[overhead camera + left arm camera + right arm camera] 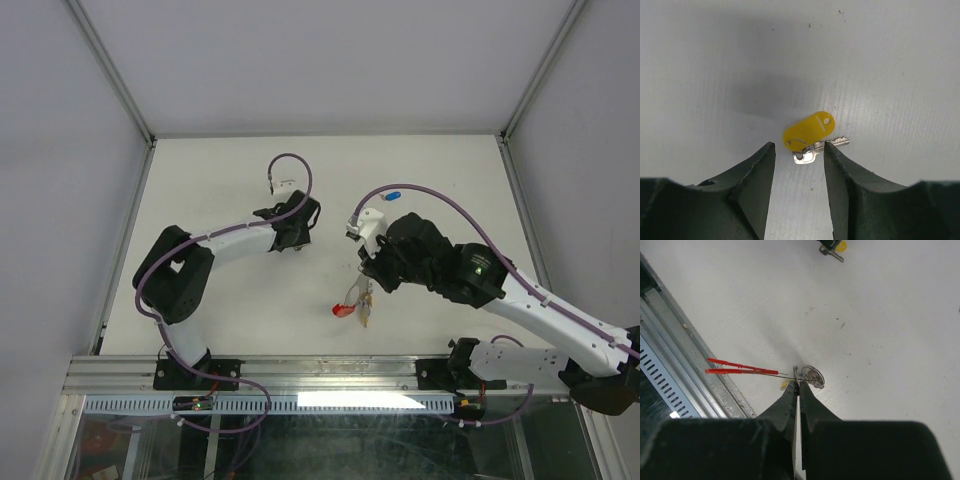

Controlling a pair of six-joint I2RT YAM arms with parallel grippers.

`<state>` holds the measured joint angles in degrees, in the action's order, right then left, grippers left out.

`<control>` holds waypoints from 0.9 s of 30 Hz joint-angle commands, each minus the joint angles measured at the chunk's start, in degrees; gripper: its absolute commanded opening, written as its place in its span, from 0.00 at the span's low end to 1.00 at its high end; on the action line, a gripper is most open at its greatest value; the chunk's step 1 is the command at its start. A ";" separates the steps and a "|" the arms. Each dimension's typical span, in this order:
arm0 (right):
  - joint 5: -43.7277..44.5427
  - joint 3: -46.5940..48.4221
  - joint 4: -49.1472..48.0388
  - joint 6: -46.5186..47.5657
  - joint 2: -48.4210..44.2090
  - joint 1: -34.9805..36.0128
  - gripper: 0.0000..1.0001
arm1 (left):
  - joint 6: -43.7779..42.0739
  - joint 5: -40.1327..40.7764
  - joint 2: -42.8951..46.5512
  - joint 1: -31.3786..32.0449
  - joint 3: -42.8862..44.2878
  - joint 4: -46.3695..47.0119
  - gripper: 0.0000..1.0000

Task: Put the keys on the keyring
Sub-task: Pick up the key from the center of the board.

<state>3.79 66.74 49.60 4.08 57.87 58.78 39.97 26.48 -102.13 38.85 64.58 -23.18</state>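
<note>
In the left wrist view a key with a yellow cap point(809, 130) and a silver blade lies flat on the table, just ahead of my left gripper point(799, 149), which is open with the key's head between its fingertips. My left gripper point(293, 242) hides this key from above. My right gripper point(798, 385) is shut on the keyring point(811, 375), a grey ring bunch with a red strip point(737, 368) sticking out left. From above, the right gripper point(366, 283) holds the keyring with its red strip point(343, 310) and a yellow-capped key point(365, 319) hanging by the near edge. A blue-capped key point(393, 195) lies farther back.
The metal rail point(300, 372) of the table's near edge runs just below the keyring and shows in the right wrist view point(685, 365). The left gripper and its yellow key show at the top of the right wrist view point(835, 246). White walls enclose the table.
</note>
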 commanded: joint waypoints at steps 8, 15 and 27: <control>-1.57 -0.28 -4.41 -1.16 -2.14 -0.16 0.00 | 1.07 3.86 -3.14 1.60 3.01 -1.13 0.34; -2.28 -0.54 -4.43 -1.52 -2.44 -0.16 0.00 | 1.00 3.94 -4.48 1.83 3.19 -1.08 0.26; -2.44 -0.91 -5.29 -1.59 -2.28 -0.16 0.00 | -0.58 4.12 -2.90 1.95 3.36 -1.75 0.00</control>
<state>2.09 65.43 48.90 3.09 56.97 58.78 40.05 29.63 -106.52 40.21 65.98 -25.02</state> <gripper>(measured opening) 0.007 0.021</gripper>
